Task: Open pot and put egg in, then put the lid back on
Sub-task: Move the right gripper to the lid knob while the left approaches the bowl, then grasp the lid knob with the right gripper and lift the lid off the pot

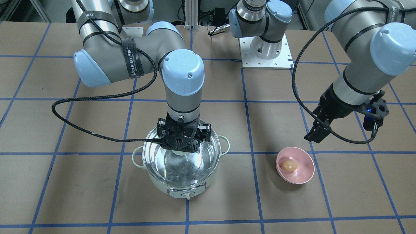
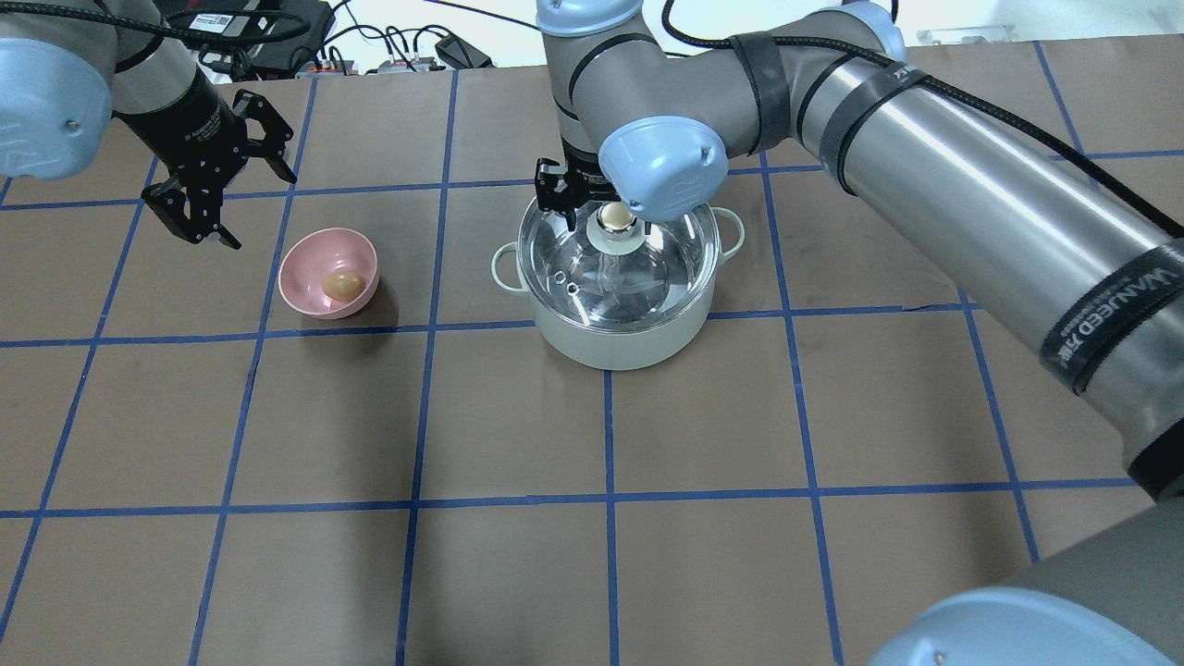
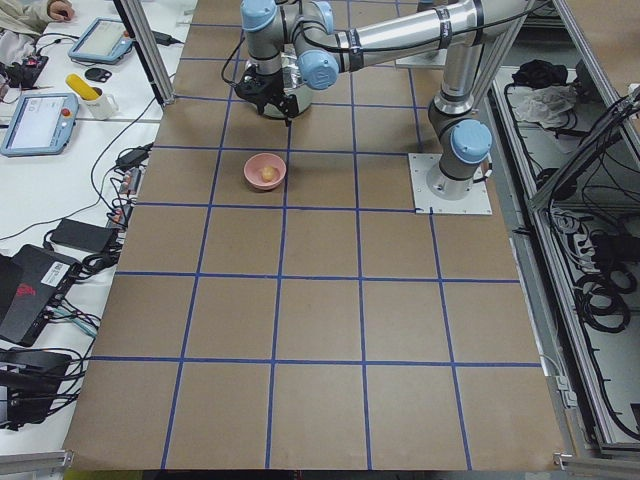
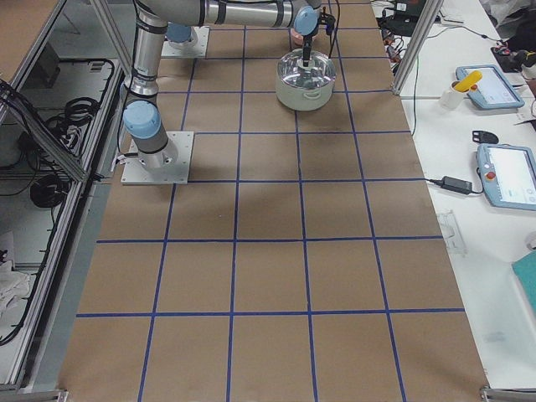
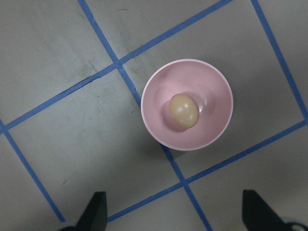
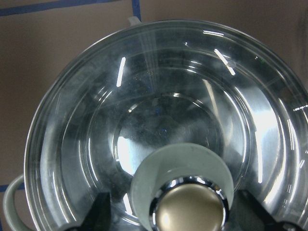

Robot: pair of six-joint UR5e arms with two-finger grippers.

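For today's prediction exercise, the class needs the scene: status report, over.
Left gripper open, hovering by the bowl. Right gripper open, straddling lid knob. Lid on pot; egg in bowl. No obstruction seen.

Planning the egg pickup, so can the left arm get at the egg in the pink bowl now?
Probably yes: the left gripper hangs open close to the pink bowl, and the egg lies uncovered with nothing over it.

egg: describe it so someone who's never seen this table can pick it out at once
On the brown table with blue grid lines, find the small pink bowl apart from the lidded pot. The egg lies inside it: a tan oval, not the round beige knob on the lid.
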